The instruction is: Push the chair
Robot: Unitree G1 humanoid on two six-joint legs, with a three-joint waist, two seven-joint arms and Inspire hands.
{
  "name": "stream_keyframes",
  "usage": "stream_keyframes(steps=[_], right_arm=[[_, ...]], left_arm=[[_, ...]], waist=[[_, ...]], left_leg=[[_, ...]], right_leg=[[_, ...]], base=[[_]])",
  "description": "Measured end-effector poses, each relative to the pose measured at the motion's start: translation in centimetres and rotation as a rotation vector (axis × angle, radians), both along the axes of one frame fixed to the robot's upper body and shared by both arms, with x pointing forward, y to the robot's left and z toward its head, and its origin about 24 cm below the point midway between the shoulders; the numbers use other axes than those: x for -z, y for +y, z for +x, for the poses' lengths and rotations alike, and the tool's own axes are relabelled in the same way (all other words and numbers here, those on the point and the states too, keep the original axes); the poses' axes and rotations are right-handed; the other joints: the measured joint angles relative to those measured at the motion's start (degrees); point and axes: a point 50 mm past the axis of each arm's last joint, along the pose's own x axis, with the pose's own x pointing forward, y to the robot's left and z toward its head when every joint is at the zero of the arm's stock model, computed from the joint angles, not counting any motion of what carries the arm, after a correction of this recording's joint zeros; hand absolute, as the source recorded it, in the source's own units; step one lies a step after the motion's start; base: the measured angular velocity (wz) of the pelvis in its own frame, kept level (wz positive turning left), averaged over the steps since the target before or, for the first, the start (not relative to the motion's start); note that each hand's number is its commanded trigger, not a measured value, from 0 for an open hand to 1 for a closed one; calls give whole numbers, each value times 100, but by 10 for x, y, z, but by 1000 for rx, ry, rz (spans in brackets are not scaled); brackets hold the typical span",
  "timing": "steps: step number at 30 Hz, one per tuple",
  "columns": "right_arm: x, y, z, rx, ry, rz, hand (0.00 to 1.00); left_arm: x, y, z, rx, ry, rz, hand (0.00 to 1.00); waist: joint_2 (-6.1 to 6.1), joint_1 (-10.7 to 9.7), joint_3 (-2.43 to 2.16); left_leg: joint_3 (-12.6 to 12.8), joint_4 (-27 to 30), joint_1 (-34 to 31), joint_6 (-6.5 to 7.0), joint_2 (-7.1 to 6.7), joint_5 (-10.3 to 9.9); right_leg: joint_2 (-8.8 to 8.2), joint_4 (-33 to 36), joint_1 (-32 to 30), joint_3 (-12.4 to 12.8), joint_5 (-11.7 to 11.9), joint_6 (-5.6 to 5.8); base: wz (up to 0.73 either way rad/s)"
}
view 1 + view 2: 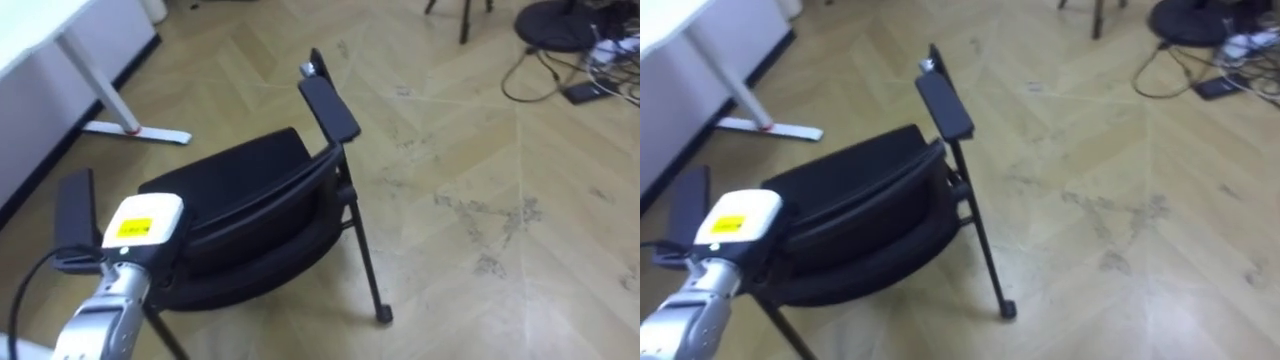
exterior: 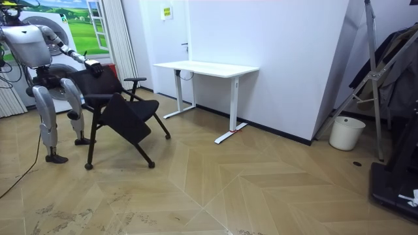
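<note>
left hand (image 1: 141,234) comes in from lower left and sits against the near upper edge of the black chair (image 1: 250,195), at that edge's left end. the back of the hand faces the camera and the fingers are hidden behind it and the chair frame, so i cannot tell if they're straight or wrapped. one armrest (image 1: 74,208) is just beside the hand at 10 o'clock. the rest of the chair spreads from the hand toward 2 o'clock, and the second armrest (image 1: 329,106) stands up at 1 o'clock on the far side. a thin chair leg (image 1: 366,262) runs down to a foot on the wood floor (image 1: 480,150) at about 3 to 4 o'clock from the hand. the white desk foot (image 1: 137,130) is at 12 o'clock beyond the chair, and the desk's white top edge is at 11. a cable tangle (image 1: 560,70) lies well apart at 2 o'clock, top right. in the room view the robot stands behind the chair at the room view's left, one arm stretched to the chair's back. the chair is near the white desk (image 2: 206,67), short of it. a white bin (image 2: 345,132) stands by the wall, well off at the room view's right.
</note>
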Motion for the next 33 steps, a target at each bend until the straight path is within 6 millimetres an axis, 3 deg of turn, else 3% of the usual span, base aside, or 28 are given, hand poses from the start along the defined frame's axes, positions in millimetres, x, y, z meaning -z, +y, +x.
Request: stream_keyframes(steps=[4, 9, 13, 18, 21, 28, 33], right_arm=[[-32, -32, 30, 41, -45, -151, 0], [-102, -69, 78, 25, -96, -406, 0], [-147, -77, 107, -25, -15, -601, 0], [-223, -51, 155, -171, 131, -1038, 0], [-248, -30, 172, -219, 180, -1229, 0], [-279, 17, 199, -373, 162, -1514, 0], [-290, 44, 221, -463, 110, -1627, 0]], left_arm=[[-1, 5, -1, 33, -38, 13, 100], [-4, 7, -3, 58, -82, 25, 100], [-5, 9, -3, 77, -109, 22, 100], [-6, 7, 0, 92, -122, 19, 100], [-8, 1, 4, 110, -122, 15, 100], [-5, -15, 7, 140, -115, -17, 100], [-6, -19, 9, 151, -122, -16, 100]], waist=[[-35, -14, -22], [-95, -30, 4], [-120, 26, 9], [-118, 185, 10], [-99, 369, 10], [-114, 838, 38], [-181, 984, 76]], left_leg=[[45, 8, -48, 26, 0, -12], [56, 25, -61, 37, 0, -25], [63, 38, -120, 38, 0, -28], [116, 43, -133, 41, 0, -45], [117, 31, -100, 38, -1, -49], [243, -125, 150, 15, -1, -62], [292, -202, 256, 13, -2, -61]], right_leg=[[5, 7, -79, 67, 30, -1], [9, 5, -58, 74, 30, -1], [6, 6, -136, 80, 22, 3], [6, 30, -195, 138, 1, 9], [13, 32, -171, 147, 3, 9], [17, -3, -32, 218, 6, 3], [17, -24, 21, 184, -3, 5]], base=[[-7], [0], [-2], [-5], [0], [-9], [-5]])
